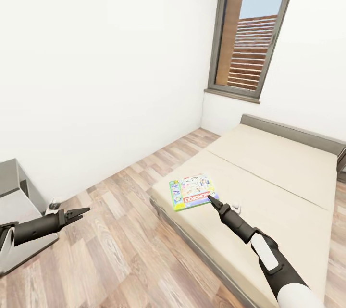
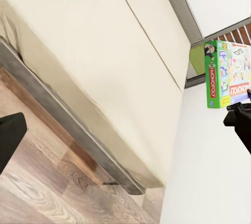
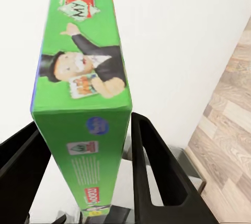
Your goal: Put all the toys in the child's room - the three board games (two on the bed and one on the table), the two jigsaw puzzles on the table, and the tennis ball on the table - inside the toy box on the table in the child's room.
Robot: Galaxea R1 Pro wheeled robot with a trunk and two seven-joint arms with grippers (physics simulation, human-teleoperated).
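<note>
the right arm reaches forward and down from the lower right of the head view, stretched out almost straight over the bed (image 1: pixel 269 173). its right gripper (image 1: pixel 212 198) meets the near edge of the white-and-green board game (image 1: pixel 191 190). in the right wrist view the two black fingers (image 3: pixel 151 171) stand on either side of the box's thin green side (image 3: pixel 83 109), with the box between them, so the jaws are closed around that edge of the game. the left wrist view shows the same box (image 2: pixel 227 73) standing clear of the sheet, with the dark tip of the right gripper (image 2: pixel 239 119) at its edge.

the game is held up over the bed's near left corner, close to the foot edge beside the wood-plank floor (image 1: pixel 120 231).

the left arm is held low at the left of the head view, pointing forward over the floor, well apart from the bed. the left gripper (image 1: pixel 77 214) carries nothing, its fingers open and wide apart.
</note>
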